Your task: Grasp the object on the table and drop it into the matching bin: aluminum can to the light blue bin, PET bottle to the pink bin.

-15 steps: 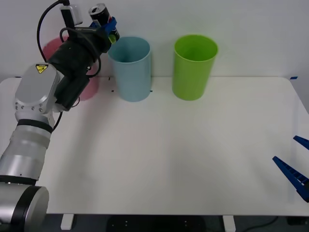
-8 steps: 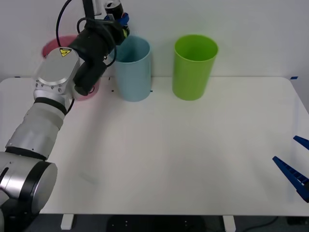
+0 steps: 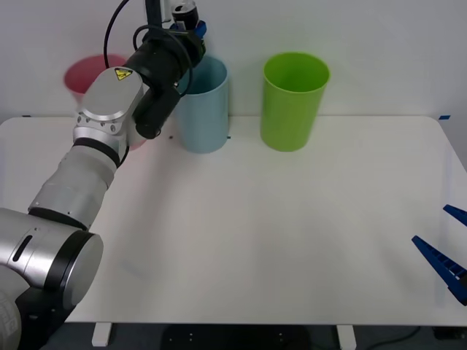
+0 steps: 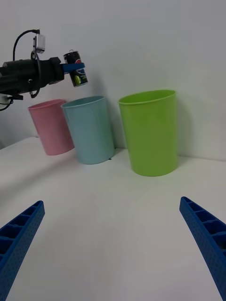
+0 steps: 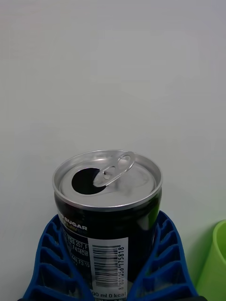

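Front view: the left gripper (image 3: 191, 22) sits at the upper left of the frame, raised above the rim of the light blue bin (image 3: 202, 109), with its arm reaching up from the lower left corner. The aluminum can (image 3: 184, 12) shows here as no more than a small dark shape with a silver top between the blue fingers. The pink bin (image 3: 89, 73) stands left of the light blue one and is partly covered by the arm; a green bin (image 3: 293, 102) stands to its right, all three along the far edge of the white table (image 3: 277, 233). The right gripper (image 3: 446, 255) lies at the lower right edge of the frame, well above the table, well apart from the bins.

Right wrist view: the can (image 4: 76, 68) appears side-on in the upper left, clear of the bin and slightly tilted, directly over the light blue bin (image 4: 90, 130); its yellow-green patch is visible. The right gripper's own fingers (image 4: 20, 235) stand wide apart at the bottom corners, nothing between them.

Left wrist view: the can (image 5: 107, 207) is seen close, clamped between the ribbed blue fingers (image 5: 52, 258); its opened top, pull tab and barcode are legible.
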Tool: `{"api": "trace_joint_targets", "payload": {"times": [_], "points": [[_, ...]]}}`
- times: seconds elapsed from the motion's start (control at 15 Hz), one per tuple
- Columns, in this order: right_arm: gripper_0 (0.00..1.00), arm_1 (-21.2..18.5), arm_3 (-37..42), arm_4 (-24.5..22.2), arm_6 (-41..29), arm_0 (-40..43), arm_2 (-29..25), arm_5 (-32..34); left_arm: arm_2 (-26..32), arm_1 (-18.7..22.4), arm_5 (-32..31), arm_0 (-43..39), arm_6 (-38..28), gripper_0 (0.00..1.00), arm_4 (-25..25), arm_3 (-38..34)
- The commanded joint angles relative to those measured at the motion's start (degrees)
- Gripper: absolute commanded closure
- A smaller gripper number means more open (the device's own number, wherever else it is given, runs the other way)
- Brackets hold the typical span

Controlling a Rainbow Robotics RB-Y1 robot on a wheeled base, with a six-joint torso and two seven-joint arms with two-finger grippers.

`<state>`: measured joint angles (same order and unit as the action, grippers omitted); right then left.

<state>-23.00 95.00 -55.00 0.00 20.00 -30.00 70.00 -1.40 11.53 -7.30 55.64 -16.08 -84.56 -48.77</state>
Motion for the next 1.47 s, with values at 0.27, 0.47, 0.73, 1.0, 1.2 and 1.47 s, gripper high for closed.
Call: {"api": "trace_joint_targets", "payload": {"times": [0.27,0.47,0.73,1.0,1.2,1.47], "points": [[0.0,0.0,0.0,0.0,0.0,0.0,0.0,0.0,-0.09,-0.02,0.01,0.0,0.08,1.0,0.09,-0.01],[0.0,0.0,0.0,0.0,0.0,0.0,0.0,0.0,-0.09,-0.02,0.09,0.0,0.08,0.0,0.09,-0.01],[0.0,0.0,0.0,0.0,0.0,0.0,0.0,0.0,-0.09,-0.02,0.01,0.0,0.17,0.0,0.44,-0.01],[0.0,0.0,0.0,0.0,0.0,0.0,0.0,0.0,-0.09,-0.02,-0.08,-0.09,0.17,0.0,1.06,-0.01],[0.0,0.0,0.0,0.0,0.0,0.0,0.0,0.0,0.26,0.51,-1.49,-0.36,0.17,0.0,2.29,-0.01],[0.0,0.0,0.0,0.0,0.0,0.0,0.0,0.0,1.93,3.32,-5.88,-2.2,0.78,0.0,6.24,-0.89]]}}
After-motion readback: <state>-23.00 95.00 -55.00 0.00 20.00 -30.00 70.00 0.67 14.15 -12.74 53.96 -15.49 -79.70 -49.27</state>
